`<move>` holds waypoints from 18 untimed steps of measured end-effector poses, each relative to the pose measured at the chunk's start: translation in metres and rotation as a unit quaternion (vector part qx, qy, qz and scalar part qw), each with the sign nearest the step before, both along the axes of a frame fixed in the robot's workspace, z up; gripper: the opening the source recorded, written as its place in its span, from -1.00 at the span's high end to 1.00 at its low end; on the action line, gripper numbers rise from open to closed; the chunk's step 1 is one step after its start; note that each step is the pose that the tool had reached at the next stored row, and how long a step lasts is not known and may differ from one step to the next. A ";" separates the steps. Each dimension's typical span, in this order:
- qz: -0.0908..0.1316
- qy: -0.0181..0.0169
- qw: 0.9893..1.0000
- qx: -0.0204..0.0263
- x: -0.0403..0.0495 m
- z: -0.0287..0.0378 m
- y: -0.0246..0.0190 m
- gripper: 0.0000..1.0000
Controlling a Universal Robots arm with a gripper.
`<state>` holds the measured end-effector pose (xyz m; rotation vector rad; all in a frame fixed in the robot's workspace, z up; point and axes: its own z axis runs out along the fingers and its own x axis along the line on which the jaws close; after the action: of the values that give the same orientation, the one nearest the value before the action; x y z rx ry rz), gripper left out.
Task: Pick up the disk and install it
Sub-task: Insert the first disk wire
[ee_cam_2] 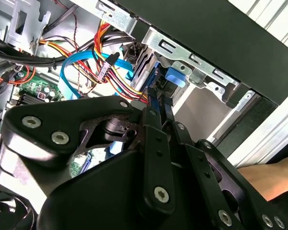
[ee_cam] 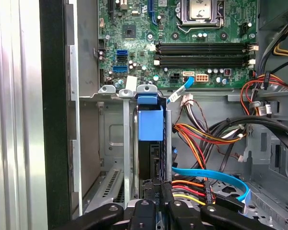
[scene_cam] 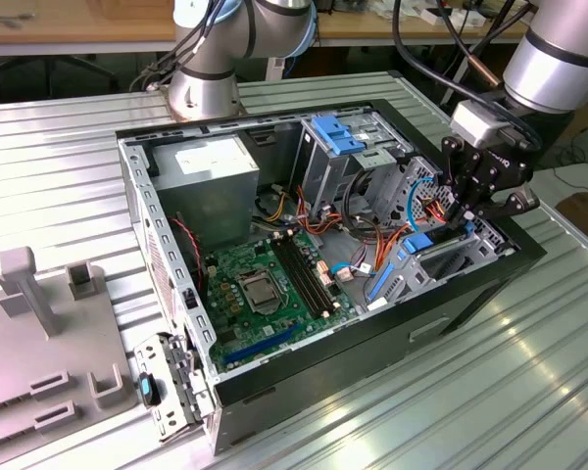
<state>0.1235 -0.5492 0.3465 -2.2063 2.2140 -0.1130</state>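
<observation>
Looking down into the open case [scene_cam: 137, 186], we list what we see.

Gripper: we find the gripper [scene_cam: 467, 217] at the case's end on the exterior view's right, lowered over the drive cage [scene_cam: 461, 257]. Its black fingers [ee_cam: 165, 201] stand narrow, pinched on the edge of the disk [ee_cam: 150, 122].

Disk: we see it on edge in the cage, slid into a slot between metal rails, its blue frame and tab toward the board [ee_cam: 182, 33]. In the second wrist view the disk [ee_cam_2: 153, 84] runs straight out from between the fingers [ee_cam_2: 153, 122] into the cage. We cannot tell how deep it sits.

Cage: we see its metal wall just beside the case's black side panel [ee_cam_2: 221, 33]. A blue piece [scene_cam: 418, 241] shows below the gripper in the exterior view.

Cables: we note a blue flat cable [ee_cam: 206, 175] and red, orange and yellow wires [ee_cam: 201, 136] lying right beside the disk's slot, near the fingers.

Board: we see the green board [scene_cam: 265, 284] flat on the case floor, with its socket [scene_cam: 256, 290] and dark memory slots [ee_cam: 201, 52].

Power box: we see a grey box [scene_cam: 216, 186] with a white label in the far corner of the case.

Table: we see the case lying on a ribbed metal table [scene_cam: 59, 147], with a grey fixture [scene_cam: 39, 333] at the exterior view's left.
</observation>
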 end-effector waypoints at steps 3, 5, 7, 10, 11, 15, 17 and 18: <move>0.000 0.000 1.000 0.000 0.0000 -0.0009 -0.0001 0.66; 0.000 0.000 1.000 0.001 0.0000 -0.0013 -0.0001 0.66; 0.000 0.000 1.000 0.001 0.0000 -0.0016 0.0000 0.66; 0.000 0.000 1.000 0.001 0.0000 -0.0015 -0.0001 0.66; 0.000 0.000 1.000 0.001 0.0000 -0.0012 -0.0001 0.66; -0.001 0.000 1.000 0.001 0.0000 -0.0001 -0.0001 0.66; -0.001 0.000 1.000 0.001 0.0000 0.0010 0.0000 0.66; -0.002 0.000 1.000 0.001 0.0000 0.0012 -0.0001 0.66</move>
<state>0.1235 -0.5493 0.3478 -2.2014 2.2169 -0.1105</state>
